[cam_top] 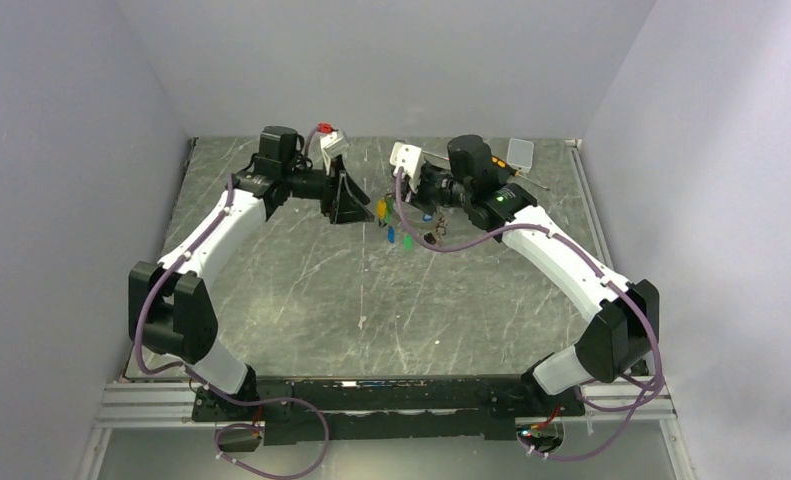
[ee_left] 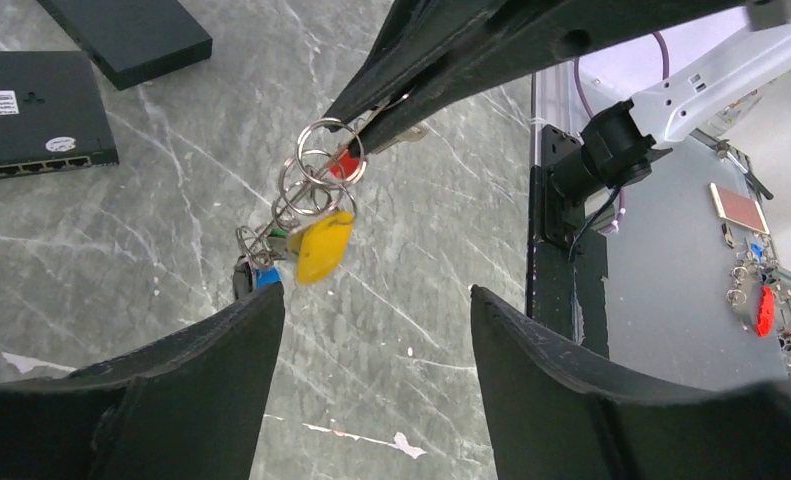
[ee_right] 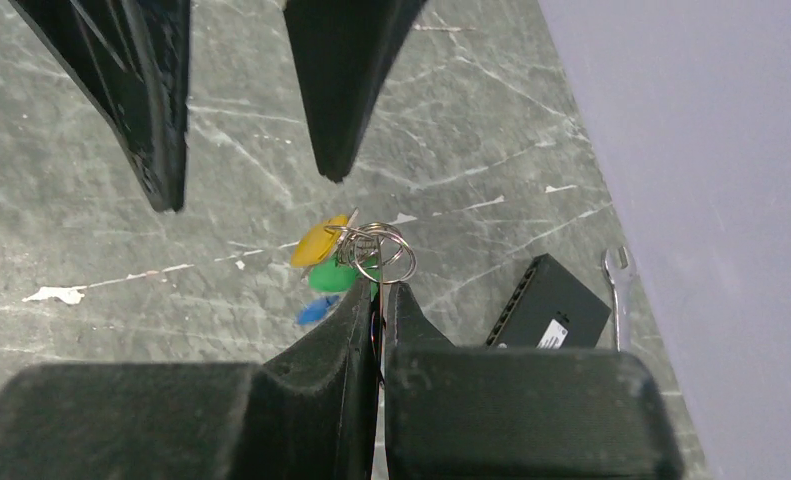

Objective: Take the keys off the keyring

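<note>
My right gripper (ee_right: 379, 292) is shut on a thin dark wire of the keyring (ee_right: 379, 325), which runs down between its fingers. It holds the bunch above the table. Silver split rings (ee_right: 381, 250) hang at its tips with the yellow key (ee_right: 319, 242), green key (ee_right: 334, 275) and blue key (ee_right: 316, 310). In the left wrist view the bunch shows the rings (ee_left: 319, 172), a red key (ee_left: 346, 163), the yellow key (ee_left: 323, 248) and the blue key (ee_left: 264, 277). My left gripper (ee_left: 376, 305) is open and empty, just short of the bunch (cam_top: 383, 212).
A black network switch (ee_left: 31, 115) and a black flat box (ee_left: 131, 35) lie on the marbled table. The switch (ee_right: 551, 315) sits beside a silver wrench (ee_right: 619, 290) near the wall. A small pale box (cam_top: 520, 151) lies at the back right.
</note>
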{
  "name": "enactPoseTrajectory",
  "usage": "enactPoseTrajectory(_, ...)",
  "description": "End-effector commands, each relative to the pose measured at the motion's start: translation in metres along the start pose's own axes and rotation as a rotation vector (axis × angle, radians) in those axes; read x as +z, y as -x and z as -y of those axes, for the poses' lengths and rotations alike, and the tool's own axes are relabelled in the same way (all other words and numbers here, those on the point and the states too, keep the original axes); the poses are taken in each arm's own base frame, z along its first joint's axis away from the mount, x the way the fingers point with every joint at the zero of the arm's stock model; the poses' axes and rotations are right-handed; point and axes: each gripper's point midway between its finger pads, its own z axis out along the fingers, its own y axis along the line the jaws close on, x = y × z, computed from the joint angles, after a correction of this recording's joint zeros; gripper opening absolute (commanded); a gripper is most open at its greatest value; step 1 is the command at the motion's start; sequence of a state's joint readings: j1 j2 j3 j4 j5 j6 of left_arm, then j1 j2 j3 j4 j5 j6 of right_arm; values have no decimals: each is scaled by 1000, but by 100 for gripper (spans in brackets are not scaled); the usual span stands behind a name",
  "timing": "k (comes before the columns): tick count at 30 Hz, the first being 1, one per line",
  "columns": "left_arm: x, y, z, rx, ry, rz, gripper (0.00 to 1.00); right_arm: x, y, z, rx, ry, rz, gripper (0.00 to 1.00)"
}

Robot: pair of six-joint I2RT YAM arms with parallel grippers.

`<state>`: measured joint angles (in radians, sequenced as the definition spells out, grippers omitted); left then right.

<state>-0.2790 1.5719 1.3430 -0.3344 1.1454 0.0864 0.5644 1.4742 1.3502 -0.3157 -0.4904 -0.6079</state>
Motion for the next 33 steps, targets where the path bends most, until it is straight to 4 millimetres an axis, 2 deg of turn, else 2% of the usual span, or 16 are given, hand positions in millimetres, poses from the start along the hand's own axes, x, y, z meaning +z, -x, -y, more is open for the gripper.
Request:
enactPoseTrajectory(1,8,16,-8,21,32,18,74,-21,54,9,-50,-12,140,0)
enactPoseTrajectory(4,13,14,-14,12,48,9,73,-23,57,4,-47,10,149,0)
enactPoseTrajectory(11,26,14,-1,-1,-26,3,67,-24,60,0,-45,33,160,0)
enactPoseTrajectory(17,24,23,15,-16,-92,23,47,-21,53,10,-49,-23,131,0)
enactPoseTrajectory(27,28,21,18,-2,-94,10,23,-18,48,17,-48,-77,101,0)
enactPoseTrajectory(33,31,19,17,45,-57,-17,22,-15,40,23,-55,-124,67,0)
